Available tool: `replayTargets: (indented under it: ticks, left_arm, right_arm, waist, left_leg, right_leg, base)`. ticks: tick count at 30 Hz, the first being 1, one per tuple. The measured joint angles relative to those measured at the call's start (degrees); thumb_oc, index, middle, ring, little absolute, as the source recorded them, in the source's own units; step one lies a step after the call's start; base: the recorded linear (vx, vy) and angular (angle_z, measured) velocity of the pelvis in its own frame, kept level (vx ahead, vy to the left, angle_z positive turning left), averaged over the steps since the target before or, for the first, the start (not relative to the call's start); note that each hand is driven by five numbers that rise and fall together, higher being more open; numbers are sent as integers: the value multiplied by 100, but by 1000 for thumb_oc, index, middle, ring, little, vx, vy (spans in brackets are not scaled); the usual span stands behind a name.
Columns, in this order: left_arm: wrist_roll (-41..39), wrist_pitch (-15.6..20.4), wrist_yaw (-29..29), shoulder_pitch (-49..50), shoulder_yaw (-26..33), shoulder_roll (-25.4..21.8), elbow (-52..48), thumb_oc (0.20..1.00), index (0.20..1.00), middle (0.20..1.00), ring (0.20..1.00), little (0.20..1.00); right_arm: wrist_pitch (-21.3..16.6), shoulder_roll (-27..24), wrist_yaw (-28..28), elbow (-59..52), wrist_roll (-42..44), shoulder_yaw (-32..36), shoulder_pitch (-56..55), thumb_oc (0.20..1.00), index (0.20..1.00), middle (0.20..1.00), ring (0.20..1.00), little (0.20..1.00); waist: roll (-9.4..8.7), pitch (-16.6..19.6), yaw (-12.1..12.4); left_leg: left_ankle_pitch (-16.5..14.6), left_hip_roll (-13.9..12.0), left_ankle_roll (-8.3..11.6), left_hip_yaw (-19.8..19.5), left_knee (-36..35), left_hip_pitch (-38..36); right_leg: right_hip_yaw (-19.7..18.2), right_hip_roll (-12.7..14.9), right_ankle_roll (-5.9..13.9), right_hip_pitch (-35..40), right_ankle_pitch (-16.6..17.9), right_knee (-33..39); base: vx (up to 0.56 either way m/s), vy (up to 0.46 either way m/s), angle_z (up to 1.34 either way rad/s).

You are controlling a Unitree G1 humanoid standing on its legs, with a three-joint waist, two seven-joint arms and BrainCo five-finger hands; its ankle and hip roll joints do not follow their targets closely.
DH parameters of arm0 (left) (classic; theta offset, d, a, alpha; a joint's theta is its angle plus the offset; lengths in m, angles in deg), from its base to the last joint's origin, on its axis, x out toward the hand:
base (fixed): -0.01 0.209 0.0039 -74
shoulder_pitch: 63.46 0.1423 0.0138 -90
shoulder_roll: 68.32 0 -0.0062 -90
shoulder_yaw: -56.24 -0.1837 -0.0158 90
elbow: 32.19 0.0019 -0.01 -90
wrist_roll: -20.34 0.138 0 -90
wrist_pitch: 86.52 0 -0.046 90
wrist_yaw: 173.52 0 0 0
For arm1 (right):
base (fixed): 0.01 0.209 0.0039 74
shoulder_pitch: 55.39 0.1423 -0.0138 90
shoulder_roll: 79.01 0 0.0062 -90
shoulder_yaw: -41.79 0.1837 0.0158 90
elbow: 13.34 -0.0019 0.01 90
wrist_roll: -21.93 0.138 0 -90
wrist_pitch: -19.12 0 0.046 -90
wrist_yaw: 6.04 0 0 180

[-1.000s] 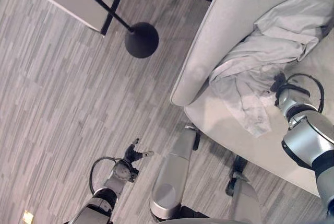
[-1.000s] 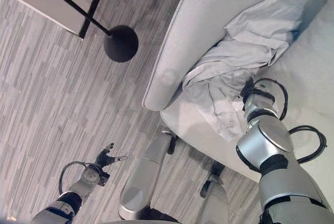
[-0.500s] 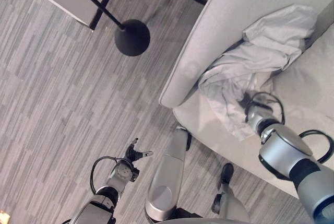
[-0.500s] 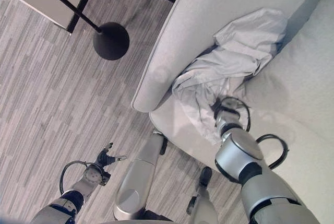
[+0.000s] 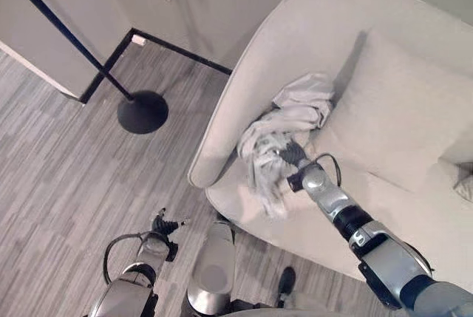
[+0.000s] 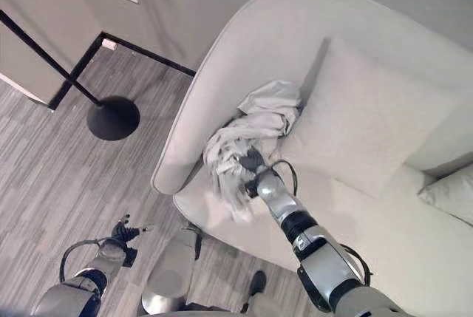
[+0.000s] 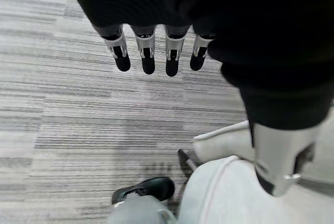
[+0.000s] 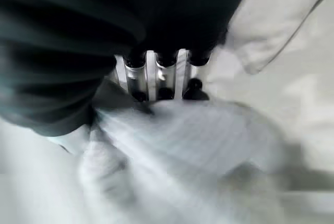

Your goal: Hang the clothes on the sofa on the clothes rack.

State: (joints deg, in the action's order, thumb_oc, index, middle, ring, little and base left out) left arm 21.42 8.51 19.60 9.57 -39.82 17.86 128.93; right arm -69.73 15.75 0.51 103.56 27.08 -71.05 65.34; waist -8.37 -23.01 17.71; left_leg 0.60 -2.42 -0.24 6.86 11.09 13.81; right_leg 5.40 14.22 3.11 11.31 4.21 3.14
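Clothes (image 5: 284, 140), a pale crumpled bundle, lie on the sofa (image 5: 414, 206) seat against its curved armrest in the left eye view, with the right hand (image 5: 293, 156) pressed into the folds. The left hand (image 5: 165, 225) hangs low over the grey plank floor (image 5: 59, 154). In the right eye view a rack's round black base (image 6: 112, 118) and slanted pole stand near the wall. The left wrist view shows straight, spread fingers (image 7: 145, 57) holding nothing above the floor. In the right wrist view, curled fingers (image 8: 159, 80) grip soft, finely striped cloth.
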Motion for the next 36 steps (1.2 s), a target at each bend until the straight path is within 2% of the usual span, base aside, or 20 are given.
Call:
replayTargets:
  ticks: [2,3,4,5,7,8,9,12,14,16,20,22,27,30,31,33,35,36]
  left_arm:
    - [4,-67,-6,309,-47,-104,-65,1000,1000,1000,1000,1000]
    - [4,-70,-9,416,-23,-101,-125,1000,1000,1000,1000,1000]
    - [3,-75,-11,594,-18,-109,-219,1000,1000,1000,1000,1000]
    - [0,-118,-11,713,-19,-57,-340,1000,1000,1000,1000,1000]
    - [-8,-150,-19,865,37,9,-444,1000,1000,1000,1000,1000]
    - [-21,-129,-24,1050,37,79,-641,1000,1000,1000,1000,1000]
    - [-23,-131,-25,1092,39,98,-704,1000,1000,1000,1000,1000]
    - [-92,-163,-40,1262,-14,213,-925,1000,1000,1000,1000,1000]
    - [-120,-156,-80,1311,-79,263,-946,1000,1000,1000,1000,1000]
    - [-175,-178,-88,1309,-68,295,-1015,1000,1000,1000,1000,1000]
    - [-230,-236,-86,1407,-68,360,-1475,1000,1000,1000,1000,1000]
    - [-215,-228,-9,1328,-219,352,-1779,1000,1000,1000,1000,1000]
    - [15,-263,267,639,-505,193,-1477,1000,1000,1000,1000,1000]
    - [17,-252,470,512,-475,-54,-1729,1000,1000,1000,1000,1000]
    - [30,-214,572,453,-523,-220,-1832,1000,1000,1000,1000,1000]
    - [62,-146,700,316,-548,-322,-1691,1000,1000,1000,1000,1000]
    - [64,-160,771,148,-552,-324,-1415,1000,1000,1000,1000,1000]
    - [63,-171,812,87,-570,-323,-1374,1000,1000,1000,1000,1000]
  right_arm:
    - [-57,94,-123,-197,218,-13,31,200,200,200,200,200]
    - [-58,90,-163,-345,284,26,-29,200,200,200,200,200]
    - [-45,133,-217,-450,387,29,-70,200,200,200,200,200]
    - [-27,148,-222,-536,517,28,-54,200,200,200,200,200]
    - [-21,147,-205,-736,642,48,21,200,200,200,200,200]
    - [-70,225,-197,-802,741,42,37,200,200,200,200,200]
    - [-69,247,-194,-835,745,38,60,200,200,200,200,200]
    - [-19,279,48,-871,1093,101,532,200,200,200,200,200]
    - [-50,309,226,-899,1328,125,817,200,200,200,200,200]
    - [-41,321,354,-957,1525,133,1232,200,200,200,200,200]
    - [-58,421,548,-1070,1632,170,1659,200,200,200,200,200]
    - [-72,297,718,-889,1724,137,2723,200,200,200,200,200]
    - [-175,433,980,-617,1983,-123,4263,200,200,200,200,200]
    - [-217,691,1048,-821,2110,-175,4330,200,200,200,200,200]
    - [-217,730,1079,-913,2229,-311,4332,200,200,200,200,200]
    - [-208,841,1085,-954,2341,-471,4318,200,200,200,200,200]
    - [-173,858,1130,-1036,2458,-652,4317,200,200,200,200,200]
    - [-164,857,1145,-1128,2488,-701,4317,200,200,200,200,200]
  waist:
    - [-8,469,-120]
    - [28,594,-111]
    - [83,940,-124]
    - [121,1129,-154]
    - [242,1323,-162]
    - [314,1584,-170]
    - [331,1670,-167]
    - [377,1791,-234]
    - [424,1905,-278]
    - [458,1933,-330]
    - [470,1973,-395]
    - [470,1989,-444]
    - [346,2098,-627]
    - [218,2250,-694]
    - [123,2315,-743]
    - [61,2353,-756]
    - [26,2378,-785]
    - [32,2377,-785]
  left_leg:
    - [-51,80,-26,24,-256,-264]
    - [-2,118,-46,11,-407,-377]
    - [136,192,-71,-3,-675,-550]
    - [204,234,-87,1,-848,-666]
    - [387,309,-175,-36,-1128,-897]
    - [463,309,-140,-37,-1362,-1008]
    - [512,310,-168,-48,-1412,-1038]
    - [638,313,-90,-124,-1536,-1184]
    - [746,246,9,-169,-1608,-1219]
    - [743,155,9,-188,-1609,-1218]
    - [723,154,68,-184,-1611,-1260]
    - [746,168,94,-194,-1610,-1253]
    - [745,134,100,-287,-1608,-1149]
    - [743,92,103,-306,-1610,-1175]
    - [769,111,144,-301,-1608,-1116]
    - [817,71,213,-296,-1604,-1079]
    - [825,72,225,-282,-1579,-983]
    - [829,69,231,-301,-1550,-917]
  right_leg:
    - [14,78,-5,172,0,0]
    - [6,110,11,187,-14,-38]
    - [-3,151,29,218,-12,-54]
    - [9,185,38,259,-17,-47]
    - [-2,227,72,419,-25,5]
    - [-7,225,126,406,-62,19]
    - [9,228,176,425,-98,20]
    - [2,196,316,653,-195,125]
    - [5,92,333,673,-206,123]
    - [1,-4,348,683,-219,132]
    - [3,16,397,732,-291,142]
    - [4,21,388,735,-338,170]
    - [-10,-36,315,630,-504,145]
    - [-16,-72,260,618,-633,96]
    - [-18,-54,135,549,-836,57]
    - [-61,-79,181,518,-930,69]
    - [-113,-77,-24,472,-1262,100]
    - [-146,-88,98,411,-1266,90]
  base:
    - [75,-38,-1]
    - [45,-42,8]
    - [22,-30,7]
    - [-7,-43,12]
    - [-17,-41,10]
    - [-20,-73,3]
    - [-29,-84,2]
    - [-22,-42,10]
    - [-25,-25,7]
    - [-14,-15,2]
    - [-11,-1,0]
    - [-20,-4,-5]
    - [3,-5,-2]
    - [31,-14,-8]
    - [0,0,0]
    - [21,-6,-2]
    - [-16,4,3]
    - [48,-17,9]
